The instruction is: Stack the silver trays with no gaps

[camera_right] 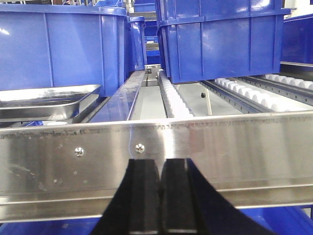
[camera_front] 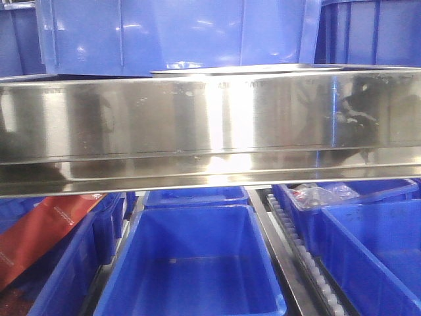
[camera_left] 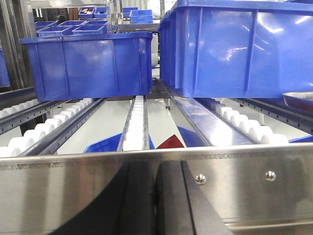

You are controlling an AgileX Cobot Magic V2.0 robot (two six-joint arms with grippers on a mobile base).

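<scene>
Blue bins and the steel rail point(camera_front: 210, 125) fill much of the front view, with, just above it, a thin bright rim of the silver trays point(camera_front: 276, 68). From the left wrist, the left gripper point(camera_left: 155, 169) is pinched together and empty, with one tray corner at far right. From the right wrist, the right gripper point(camera_right: 160, 164) is closed and empty too, and the trays sit left behind the rail, seemingly one on another. They look mirror-bright and stiff, probably light and slippery, so we would pinch the flat rim.
</scene>
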